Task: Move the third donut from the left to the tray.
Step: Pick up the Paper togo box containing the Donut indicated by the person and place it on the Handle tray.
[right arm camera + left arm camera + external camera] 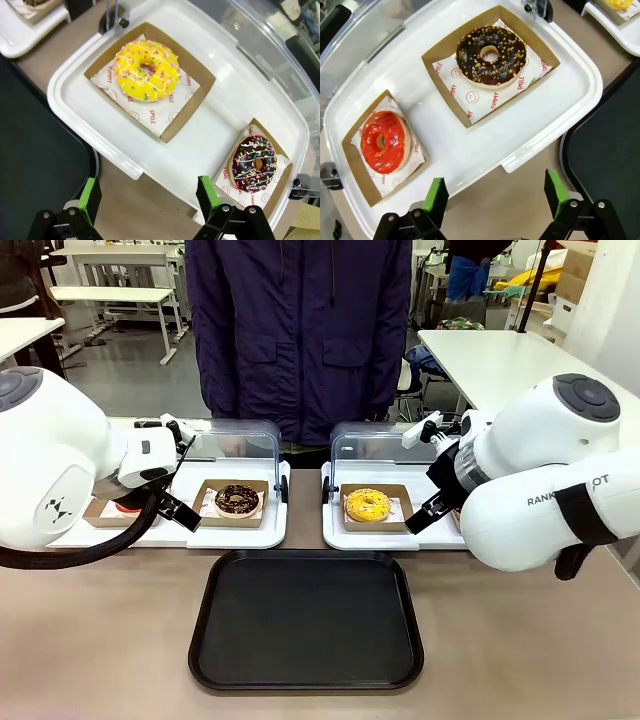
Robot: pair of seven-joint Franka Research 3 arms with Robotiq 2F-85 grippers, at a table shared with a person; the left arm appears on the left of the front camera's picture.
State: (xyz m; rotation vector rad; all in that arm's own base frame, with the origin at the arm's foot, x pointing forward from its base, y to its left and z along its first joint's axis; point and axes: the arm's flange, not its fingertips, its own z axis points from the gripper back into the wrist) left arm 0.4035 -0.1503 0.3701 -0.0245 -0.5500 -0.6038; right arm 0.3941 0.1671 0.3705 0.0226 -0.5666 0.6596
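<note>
We are seeing bright yellow iced ring donut with coloured sprinkles [147,70] sitting on white paper [131,114] in shallow brown cardboard holder [200,95]. It is lying in left part of right-hand white plastic tray [75,97], just beyond far edge of large flat black rectangular tray [305,625].

We are finding right gripper [147,187] hanging by that white tray's near rim, jaws spread wide, gripping nothing. Donut is lying just left of it and slightly farther, apart from both fingers.

Left gripper [495,187] is hanging wide open too, empty, by near edge of left-hand white plastic tray [560,105].
</note>
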